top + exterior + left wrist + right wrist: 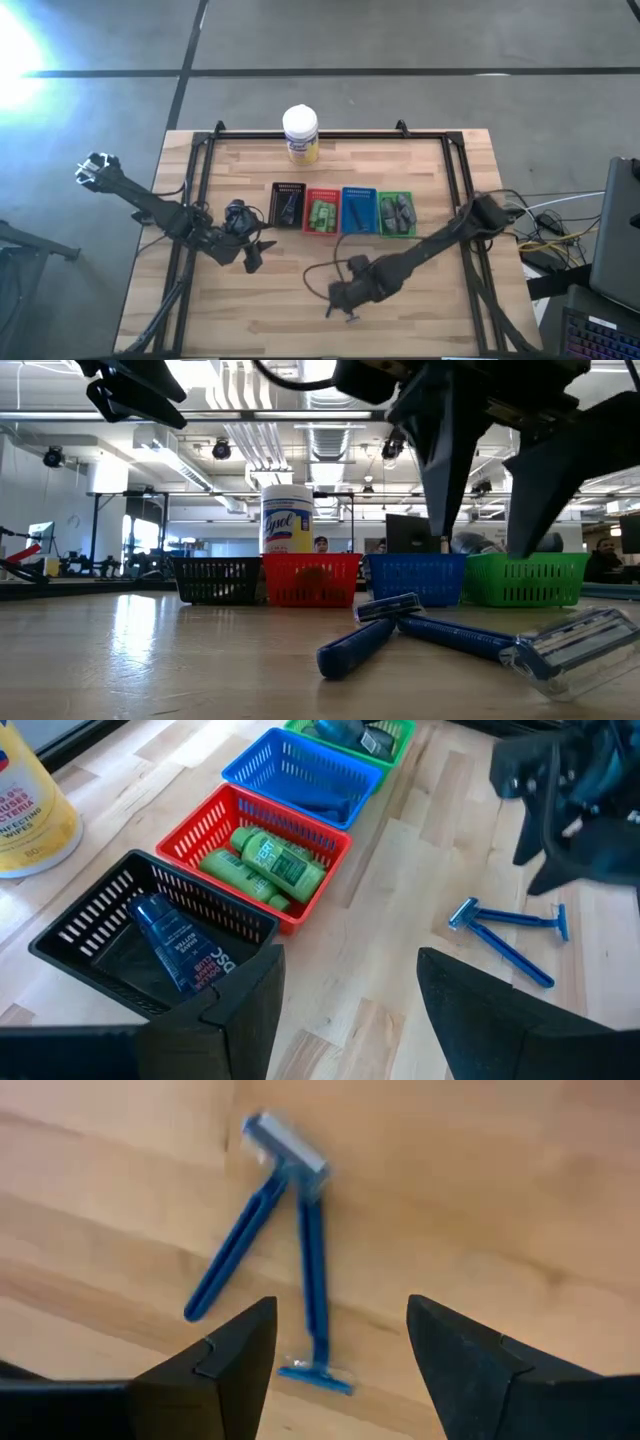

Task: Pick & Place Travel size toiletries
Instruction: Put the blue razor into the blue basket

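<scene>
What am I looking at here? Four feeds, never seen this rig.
Two robot arms at a wooden table, filmed from above, from table height, and from each wrist. Four small baskets stand in a row: black with a dark blue tube, red with green bottles, blue, green. A wipes jar stands behind them. Two blue razors lie loose on the wood. The right hand hangs open above them, holding nothing. The left hand is open near the black basket, also empty.

Wooden table point(480, 1190), blue plastic razors point(300, 1230)
</scene>
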You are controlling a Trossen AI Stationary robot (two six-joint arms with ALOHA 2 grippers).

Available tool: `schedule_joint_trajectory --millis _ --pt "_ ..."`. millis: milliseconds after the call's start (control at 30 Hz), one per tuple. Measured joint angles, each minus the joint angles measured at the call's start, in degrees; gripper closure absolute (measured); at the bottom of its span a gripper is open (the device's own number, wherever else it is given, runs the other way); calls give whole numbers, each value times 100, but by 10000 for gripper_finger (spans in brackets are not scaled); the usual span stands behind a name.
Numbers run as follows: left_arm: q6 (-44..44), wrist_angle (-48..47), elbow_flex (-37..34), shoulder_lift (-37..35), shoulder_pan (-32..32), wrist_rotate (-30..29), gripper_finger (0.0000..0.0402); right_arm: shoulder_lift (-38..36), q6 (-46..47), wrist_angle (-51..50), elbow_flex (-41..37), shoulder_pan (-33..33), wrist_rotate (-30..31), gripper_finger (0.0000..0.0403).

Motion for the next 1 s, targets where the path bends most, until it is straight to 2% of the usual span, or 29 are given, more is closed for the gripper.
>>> schedule_joint_trajectory --millis 300,467,767,900,1000 --pt "0 19 -74 0 0 148 168 1171 -419 -109 969 52 -123 200" --pt "0 9 -74 -7 0 226 168 1525 -550 -525 1342 47 -166 235" --pt "0 8 -74 -7 0 231 168 1653 -915 -979 1411 44 -346 375" --pt "0 8 -74 -7 0 229 168 1570 -954 -1247 1381 49 -373 379" --pt "21 18 -74 -8 0 225 168 1420 -938 -1870 1339 56 -407 379"
